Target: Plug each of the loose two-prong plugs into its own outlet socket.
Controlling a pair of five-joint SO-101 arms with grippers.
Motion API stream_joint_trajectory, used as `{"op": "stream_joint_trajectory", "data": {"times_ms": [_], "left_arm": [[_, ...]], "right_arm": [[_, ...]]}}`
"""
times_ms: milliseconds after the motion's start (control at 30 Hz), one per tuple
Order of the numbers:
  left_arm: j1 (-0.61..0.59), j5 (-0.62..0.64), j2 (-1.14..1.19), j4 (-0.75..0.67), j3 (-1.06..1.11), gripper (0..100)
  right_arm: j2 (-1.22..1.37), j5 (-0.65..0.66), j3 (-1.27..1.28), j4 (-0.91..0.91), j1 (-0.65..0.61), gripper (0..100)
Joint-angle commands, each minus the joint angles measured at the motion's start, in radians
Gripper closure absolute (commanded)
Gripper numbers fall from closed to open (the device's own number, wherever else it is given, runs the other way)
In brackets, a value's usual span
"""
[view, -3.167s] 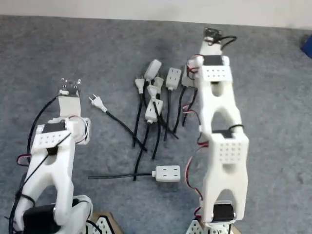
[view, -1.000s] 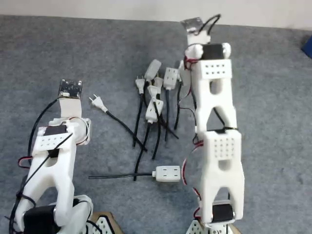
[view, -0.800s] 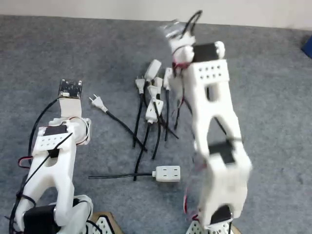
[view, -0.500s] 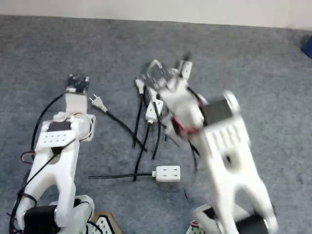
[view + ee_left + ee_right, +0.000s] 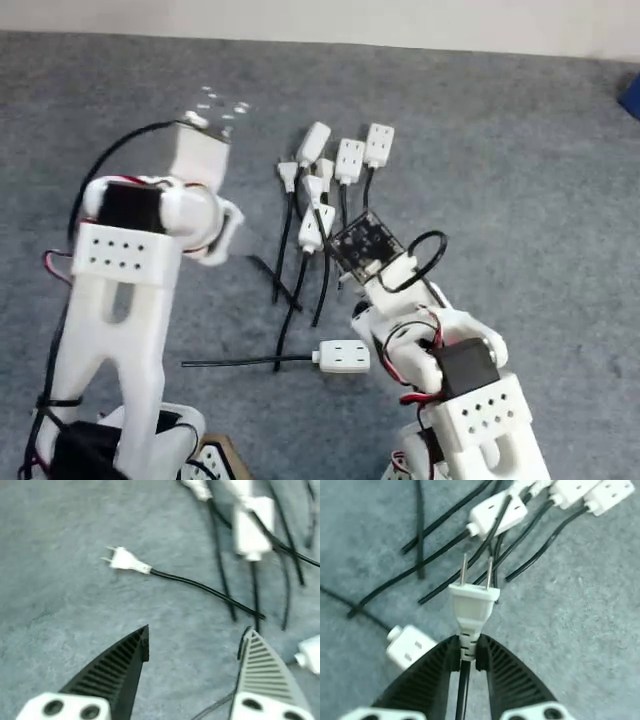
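Observation:
My right gripper is shut on the neck of a white two-prong plug, prongs pointing away from it toward the pile of cords. A white outlet socket lies just beside that plug, on the carpet. In the high view the right arm's wrist hangs over the cords, near the single socket. My left gripper is open above the carpet, with a loose white plug on its black cord a short way ahead. More sockets and a plug lie at the far end of the cords.
Black cords cross each other between the two arms. A white socket lies across several cords. Grey carpet spreads to the right and far left. A blue object pokes in at the right edge.
The right arm swung back from the far sockets to the near middle and now holds a plug. The left arm rose and moved forward and right, over the loose plug.

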Motion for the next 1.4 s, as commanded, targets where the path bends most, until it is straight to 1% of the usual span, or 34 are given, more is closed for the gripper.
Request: {"op": "stream_joint_trajectory", "data": {"times_ms": [0,100,167,333,400,500,533,600,667,767,900,967,1067,1200,1367], "left_arm": [[0.102,0.002,-0.03,0.015,-0.05,70],[0.185,0.025,-0.03,0.015,-0.056,69],[0.239,0.026,-0.03,0.008,-0.05,69],[0.314,0.028,-0.022,-0.143,0.004,69],[0.332,0.023,-0.024,-0.199,0.05,69],[0.326,0.02,-0.03,-0.293,0.124,69],[0.317,0.02,-0.03,-0.318,0.145,69],[0.285,0.02,-0.03,-0.364,0.18,69],[0.254,0.025,-0.033,-0.413,0.199,68],[0.183,0.028,-0.085,-0.434,0.206,66],[0.105,0.028,-0.2,-0.44,0.242,66],[0.097,0.028,-0.266,-0.45,0.302,66],[0.093,0.026,-0.363,-0.52,0.42,66],[0.097,0.026,-0.47,-0.572,0.547,66],[0.131,0.028,-0.535,-0.589,0.625,66]], "right_arm": [[-0.025,-0.049,0.035,-0.119,0.074,99.1],[-0.027,-0.055,0.081,-0.17,0.124,99.1],[-0.027,-0.057,0.11,-0.18,0.128,99.1],[-0.028,-0.077,0.156,-0.216,0.116,99.1],[-0.028,-0.075,0.153,-0.214,0.087,99.1],[-0.028,-0.086,0.15,-0.216,0.031,99.1],[-0.028,-0.114,0.143,-0.223,0.024,99.1],[-0.028,-0.16,0.143,-0.266,0.021,99.1],[-0.028,-0.17,0.143,-0.332,0.018,99.1],[-0.027,-0.193,0.145,-0.414,-0.007,99.1],[-0.021,-0.192,0.142,-0.446,-0.059,99.1],[-0.021,-0.193,0.143,-0.444,-0.091,99.1],[-0.021,-0.195,0.143,-0.441,-0.13,99.1],[-0.019,-0.193,0.147,-0.43,-0.139,99.1],[-0.018,-0.189,0.148,-0.414,-0.139,99.1]]}}
